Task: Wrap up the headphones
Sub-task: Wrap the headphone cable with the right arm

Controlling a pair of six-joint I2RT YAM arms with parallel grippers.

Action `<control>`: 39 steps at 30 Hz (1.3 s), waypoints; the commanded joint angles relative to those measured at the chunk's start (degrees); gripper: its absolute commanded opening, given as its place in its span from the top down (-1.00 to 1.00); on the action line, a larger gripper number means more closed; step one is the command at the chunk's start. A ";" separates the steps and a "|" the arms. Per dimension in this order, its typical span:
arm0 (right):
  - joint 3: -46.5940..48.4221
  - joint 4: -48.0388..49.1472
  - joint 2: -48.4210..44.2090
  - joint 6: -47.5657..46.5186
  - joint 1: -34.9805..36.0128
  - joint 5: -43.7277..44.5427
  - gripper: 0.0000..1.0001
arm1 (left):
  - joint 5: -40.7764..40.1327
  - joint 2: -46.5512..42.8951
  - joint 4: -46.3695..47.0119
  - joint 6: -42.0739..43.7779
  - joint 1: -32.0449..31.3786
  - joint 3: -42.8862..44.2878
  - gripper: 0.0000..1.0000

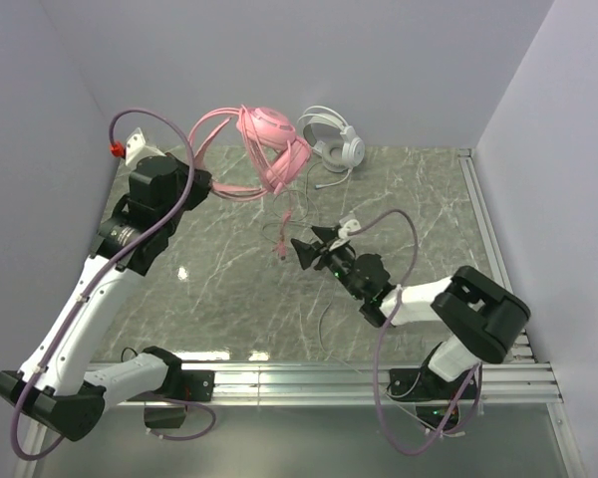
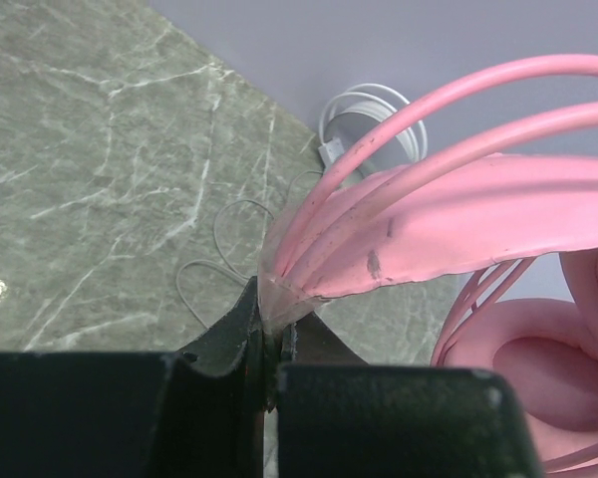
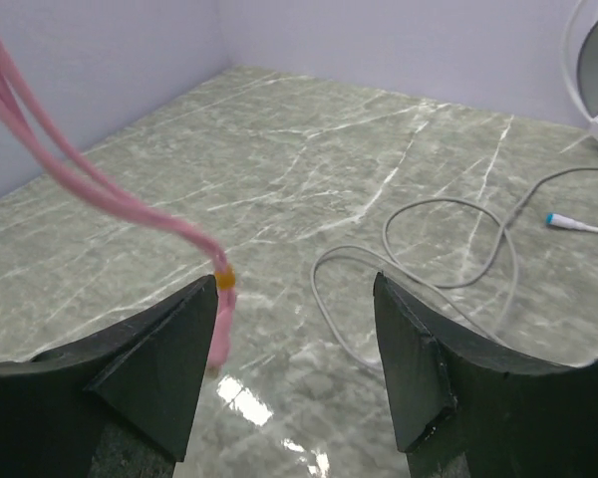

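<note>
Pinching the pink headphones (image 1: pixel 269 149) by the band: left claw (image 2: pixel 269 334) pressed together, raised over tabletop (image 1: pixel 229 279). Right claw (image 3: pixel 299 329) spread, nearer than them, their cable plug (image 3: pixel 222 299) dangling beside one finger. White headphones (image 1: pixel 334 139) just right of pink.

Robot lab cell, plain walls (image 1: pixel 379 60), marble-look tabletop (image 1: pixel 219 279) (aluminium rail edge (image 1: pixel 309 379))
</note>
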 commanded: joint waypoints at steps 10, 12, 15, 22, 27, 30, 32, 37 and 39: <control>-2.95 0.05 -11.00 -0.27 -0.47 -12.98 -0.65 | 4.27 -4.95 5.80 -4.68 0.08 5.77 0.99; -1.46 -1.28 -10.48 -0.79 -0.20 -13.59 -0.65 | 4.97 -5.13 5.62 -5.12 0.08 6.04 0.99; 3.11 -5.23 -8.03 -0.88 -0.11 -13.77 -0.41 | 6.20 -5.66 5.54 -5.47 0.08 6.56 0.99; 4.97 -4.88 -5.03 0.70 1.29 -17.11 0.94 | 6.82 -5.92 5.01 -5.47 0.08 8.06 0.99; 3.48 -2.95 -5.03 1.93 2.26 -16.40 0.99 | 8.66 -5.39 3.43 -6.70 0.08 9.20 0.99; 2.77 -2.51 -4.76 2.63 2.26 -17.80 0.99 | 11.29 -5.39 2.81 -7.84 0.08 9.20 0.99; 2.86 -3.04 -4.67 2.72 2.43 -18.69 0.99 | 12.96 -5.57 3.07 -8.72 0.08 8.42 0.99; 2.60 -6.55 -6.43 -1.40 6.38 -12.64 1.00 | 11.76 -5.57 4.39 -8.90 0.08 5.34 0.99; 3.12 -9.17 -7.22 -3.16 8.49 -11.58 1.00 | 10.34 -4.96 5.26 -8.64 0.08 3.58 0.99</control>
